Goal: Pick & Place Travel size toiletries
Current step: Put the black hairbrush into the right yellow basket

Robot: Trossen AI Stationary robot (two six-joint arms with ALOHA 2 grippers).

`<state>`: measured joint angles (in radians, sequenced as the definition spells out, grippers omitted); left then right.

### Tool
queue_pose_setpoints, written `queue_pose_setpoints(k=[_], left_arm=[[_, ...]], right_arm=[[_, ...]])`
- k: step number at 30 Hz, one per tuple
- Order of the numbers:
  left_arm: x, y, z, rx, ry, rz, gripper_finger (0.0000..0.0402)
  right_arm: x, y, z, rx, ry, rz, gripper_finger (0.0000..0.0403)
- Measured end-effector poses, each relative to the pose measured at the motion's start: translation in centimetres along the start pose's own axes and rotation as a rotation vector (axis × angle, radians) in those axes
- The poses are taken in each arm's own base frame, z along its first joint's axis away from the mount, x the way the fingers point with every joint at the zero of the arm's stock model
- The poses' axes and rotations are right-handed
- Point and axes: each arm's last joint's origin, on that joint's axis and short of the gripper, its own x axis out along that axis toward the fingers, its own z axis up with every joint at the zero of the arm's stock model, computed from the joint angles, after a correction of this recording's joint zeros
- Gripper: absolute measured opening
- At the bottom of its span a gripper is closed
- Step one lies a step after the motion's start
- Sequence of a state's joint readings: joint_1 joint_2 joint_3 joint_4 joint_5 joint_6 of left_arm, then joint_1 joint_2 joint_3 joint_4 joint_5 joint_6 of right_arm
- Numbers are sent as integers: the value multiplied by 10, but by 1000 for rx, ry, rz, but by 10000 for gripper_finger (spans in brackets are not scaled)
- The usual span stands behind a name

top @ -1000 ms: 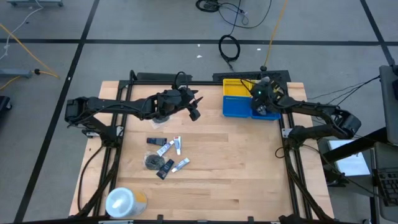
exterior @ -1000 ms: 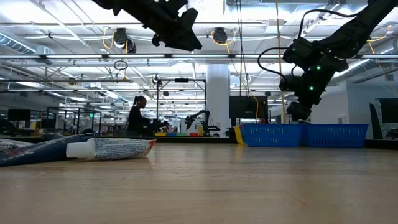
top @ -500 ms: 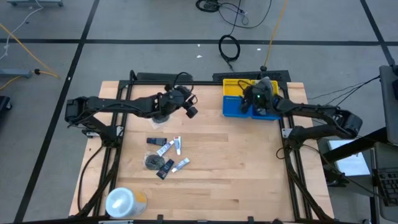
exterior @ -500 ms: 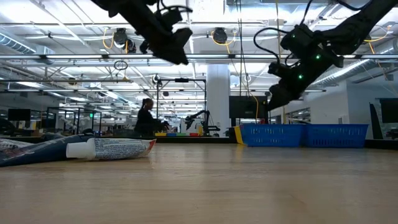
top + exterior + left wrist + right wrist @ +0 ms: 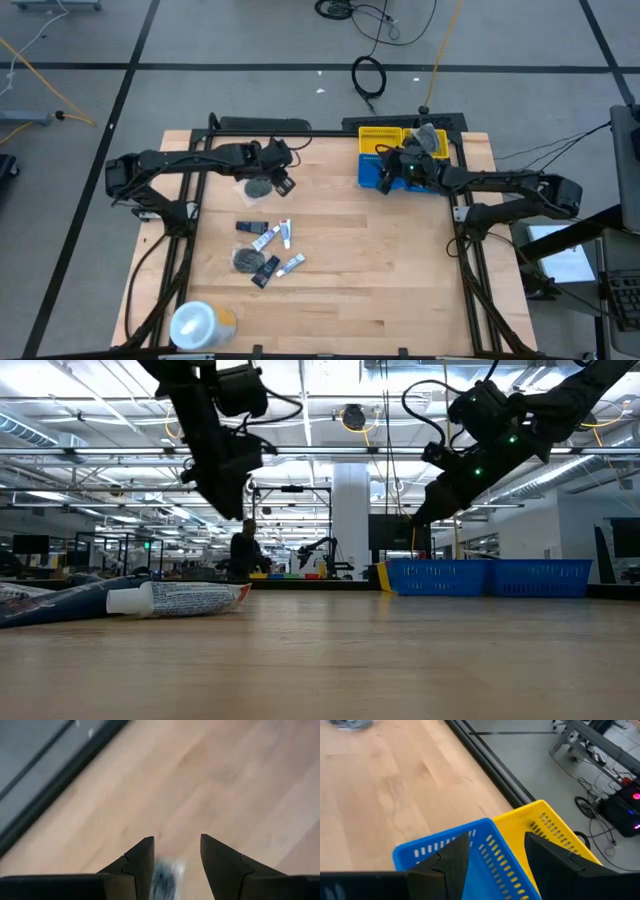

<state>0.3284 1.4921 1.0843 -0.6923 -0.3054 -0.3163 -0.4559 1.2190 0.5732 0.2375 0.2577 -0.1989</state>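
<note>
Wooden table [image 5: 380, 250]: both end effectors (left [image 5: 284, 185], right [image 5: 384, 184]) gape, holding nothing

smooth pale wood table [image 5: 380, 250]; slotted plastic baskets, blue [image 5: 470, 852], yellow [image 5: 555, 832]; matt dark arms.

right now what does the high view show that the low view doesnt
Only the high view shows the white-and-yellow roll and the dark round piece under the left gripper. Only the low view shows a person in the room behind. Both show the blue basket, a white tube, the right gripper and the table.
</note>
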Motion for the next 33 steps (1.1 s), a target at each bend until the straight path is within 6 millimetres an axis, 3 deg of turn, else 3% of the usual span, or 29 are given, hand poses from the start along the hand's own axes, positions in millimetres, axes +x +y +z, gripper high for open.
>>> queue_pose_setpoints(k=[8, 21, 33], left_arm=[[11, -2, -12, 13, 153, -2, 159], [64, -15, -33, 77, 430, 28, 159], [91, -18, -47, 116, 563, 126, 159]], right_arm=[[-3, 9, 6, -2, -51, 28, 178], [-5, 16, 8, -15, -68, 51, 176], [-5, 16, 8, -14, -68, 51, 171]])
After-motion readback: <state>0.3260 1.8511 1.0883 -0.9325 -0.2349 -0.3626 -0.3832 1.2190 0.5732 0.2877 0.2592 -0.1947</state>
